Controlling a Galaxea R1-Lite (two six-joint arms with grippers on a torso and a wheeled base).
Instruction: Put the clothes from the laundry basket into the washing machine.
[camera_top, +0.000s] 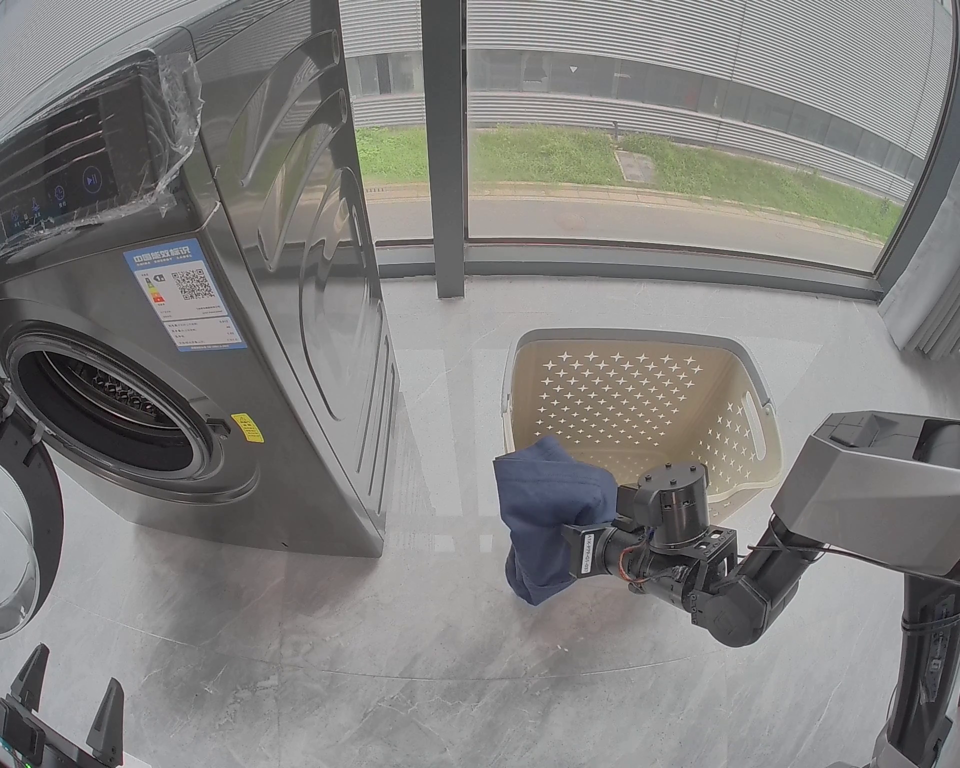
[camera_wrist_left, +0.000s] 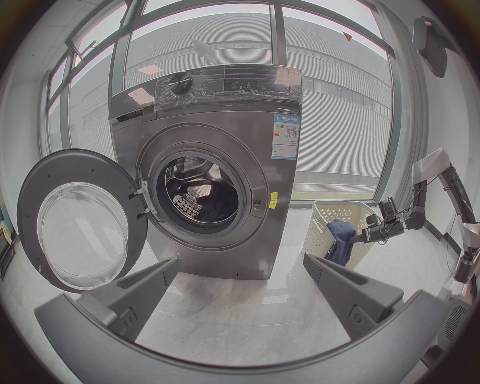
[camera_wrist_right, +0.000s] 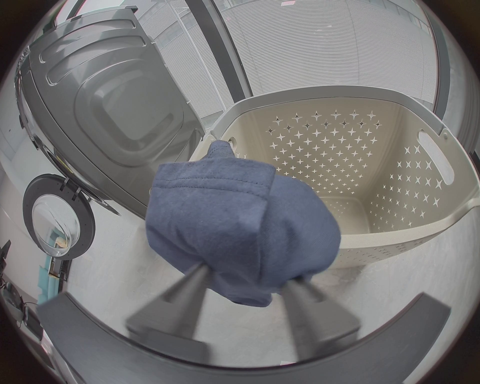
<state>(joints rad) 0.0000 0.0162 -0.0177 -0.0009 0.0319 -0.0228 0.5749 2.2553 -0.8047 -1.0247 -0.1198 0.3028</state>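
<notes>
The left jaws are wide open and hold nothing. They sit low, facing the washing machine (camera_wrist_left: 220, 125). Its round door (camera_wrist_left: 82, 220) is swung open to the side of them, so the hole (camera_wrist_left: 200, 192) is free for clothes to go in. Something dark lies inside the hole, but I cannot tell what it is.

Farther right, the right jaws are closing on a blue cloth (camera_top: 548, 515). The cloth hangs over the basket's near corner, bunched up, above the floor (camera_top: 350, 650). Most of it is outside the basket (camera_top: 640, 335). I think it must be held up high so it does not drag on the floor on the way to the machine.

The basket stands just behind the right jaws, and I see no other clothes in it. The grey side of the machine is between the cloth and the hole, so I think the cloth must go around the front corner to get in. Bare floor lies between the two jaws.
</notes>
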